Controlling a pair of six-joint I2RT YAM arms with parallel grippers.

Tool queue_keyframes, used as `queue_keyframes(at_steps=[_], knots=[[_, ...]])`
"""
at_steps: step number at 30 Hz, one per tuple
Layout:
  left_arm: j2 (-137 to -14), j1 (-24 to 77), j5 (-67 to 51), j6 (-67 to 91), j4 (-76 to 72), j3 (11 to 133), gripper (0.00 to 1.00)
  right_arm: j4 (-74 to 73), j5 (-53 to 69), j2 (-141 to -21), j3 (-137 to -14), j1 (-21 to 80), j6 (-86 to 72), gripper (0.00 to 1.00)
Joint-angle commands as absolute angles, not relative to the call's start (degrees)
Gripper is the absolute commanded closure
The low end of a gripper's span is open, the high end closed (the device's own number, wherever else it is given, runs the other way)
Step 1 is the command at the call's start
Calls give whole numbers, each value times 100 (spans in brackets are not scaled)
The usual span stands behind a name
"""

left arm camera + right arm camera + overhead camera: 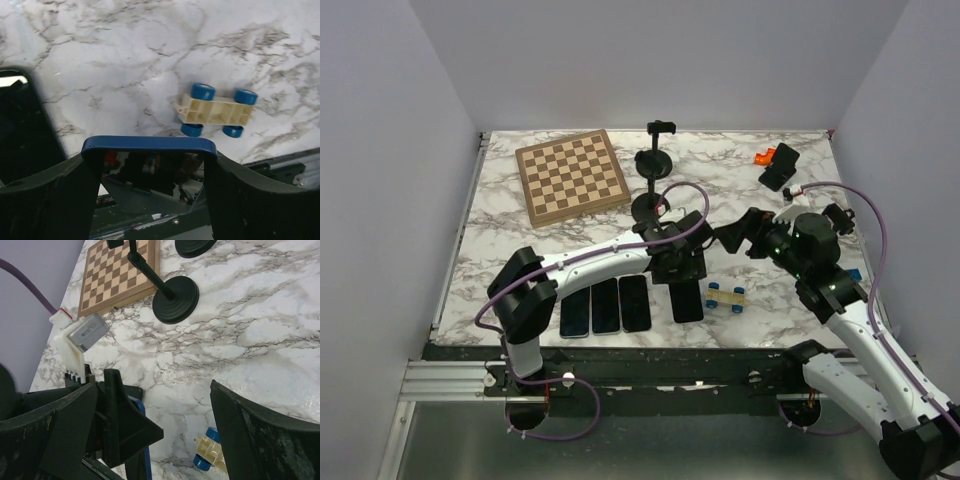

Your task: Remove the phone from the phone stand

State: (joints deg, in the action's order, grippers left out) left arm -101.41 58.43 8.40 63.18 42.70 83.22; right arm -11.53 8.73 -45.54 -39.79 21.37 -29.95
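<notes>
My left gripper is shut on a phone with a blue edge, held low over the marble table, right of three dark phones lying in a row. In the left wrist view the phone sits between my black fingers, its screen mirroring the arm. Two black phone stands stand behind, both without a phone; both bases show in the right wrist view. My right gripper is open and empty, just right of the left one; it also shows in the right wrist view.
A small toy car with blue wheels lies right of the held phone, also in the left wrist view. A chessboard lies at the back left. A black and orange object sits at the back right.
</notes>
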Motion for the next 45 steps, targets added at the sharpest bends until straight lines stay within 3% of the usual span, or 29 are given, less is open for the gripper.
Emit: queue_keyframes(at_steps=[1,13,20,25,29,32,35,40,41,45], knots=[[-10316,5840,1202,6820,4646,8134,100,-1502,624,-4225,-3935,2149,-2958,0],[-11060,5697,1491,6342,4572,8256,100,-1745,440,-3967,-3900,2145,-2911,0],[-11258,5669,1522,6177,4543,8225,90,-1673,490,-4058,-3863,2146,-2958,0],[-11224,5643,1558,6174,4520,8065,54,-1635,458,-4087,-3787,2146,-2945,0],[-11232,5643,1486,6152,4485,8020,47,-1601,482,-4133,-3759,2144,-2980,0],[-11229,5643,1445,6117,4474,8031,36,-1578,525,-4143,-3788,2142,-3024,0],[-11148,5642,1476,6108,4474,8000,18,-1573,543,-4146,-3814,2145,-3025,0],[-10968,5640,1555,6108,4513,7965,15,-1616,566,-4118,-3872,2150,-3050,0],[-10931,5643,1559,6108,4518,7962,3,-1625,580,-4110,-3881,2146,-3054,0],[-10736,5638,1609,6073,4553,7941,2,-1644,587,-4087,-3916,2147,-3077,0]])
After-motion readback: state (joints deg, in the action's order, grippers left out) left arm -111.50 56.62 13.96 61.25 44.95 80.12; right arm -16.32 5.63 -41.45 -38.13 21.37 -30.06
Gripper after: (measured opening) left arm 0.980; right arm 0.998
